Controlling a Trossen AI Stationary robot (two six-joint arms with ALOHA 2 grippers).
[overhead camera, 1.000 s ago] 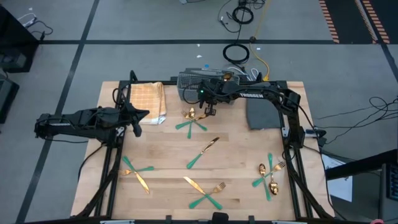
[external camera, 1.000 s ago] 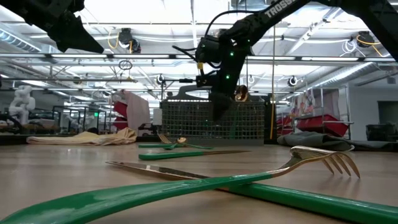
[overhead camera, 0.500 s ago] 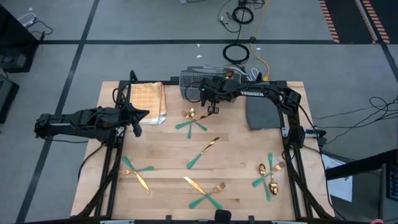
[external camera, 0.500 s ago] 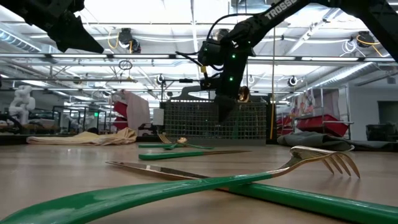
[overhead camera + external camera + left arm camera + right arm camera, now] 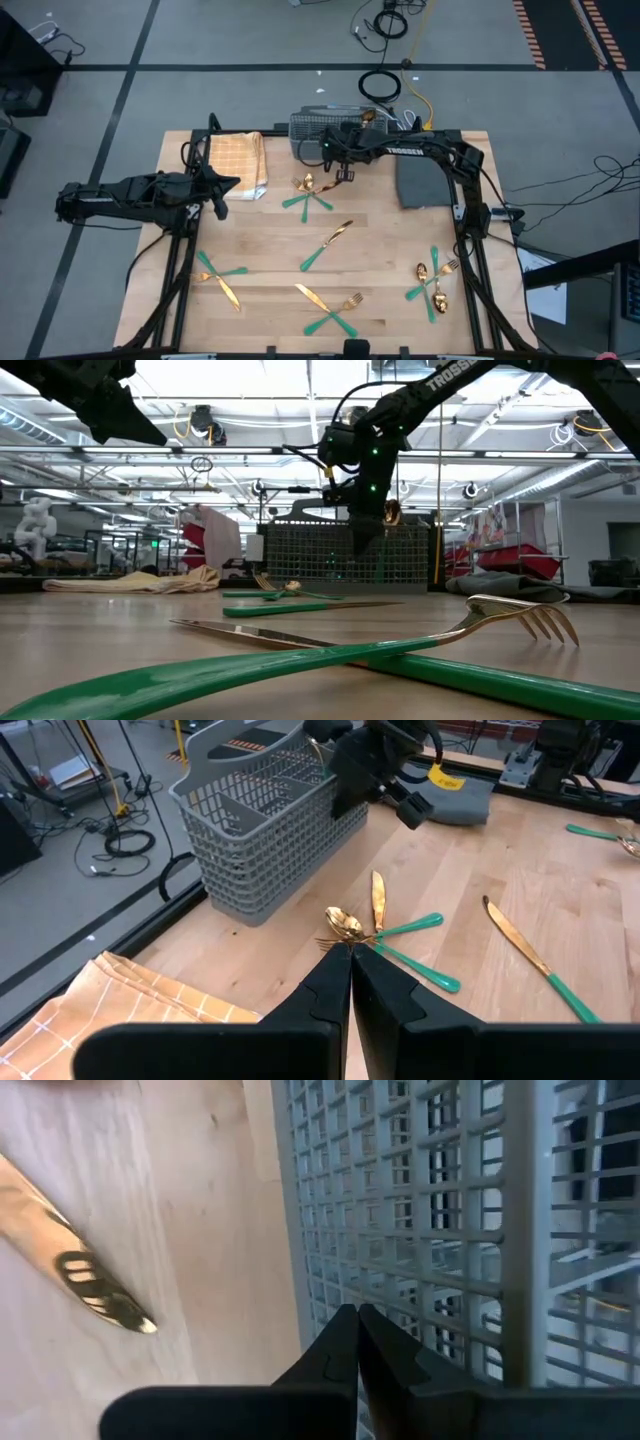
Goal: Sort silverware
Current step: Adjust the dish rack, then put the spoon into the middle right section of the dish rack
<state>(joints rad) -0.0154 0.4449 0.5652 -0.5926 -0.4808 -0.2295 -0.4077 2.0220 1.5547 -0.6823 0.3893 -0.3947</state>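
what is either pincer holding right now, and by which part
Nothing. The right pincer is shut and empty beside the grey basket; the left pincer is shut and empty above the table's left side.

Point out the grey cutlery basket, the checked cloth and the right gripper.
grey cutlery basket [image 5: 262,830], left wrist view, on its slotted side wall.
checked cloth [image 5: 238,160], high view, on the middle of the folded fabric.
right gripper [image 5: 343,175], high view, at its closed fingertips beside the basket.

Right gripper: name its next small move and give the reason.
Probably swing down to the nearest cluster of silverware. The right gripper hangs shut beside the grey basket, apparently holding nothing, and that cluster lies on the table just below it. The left gripper waits by the checked cloth.
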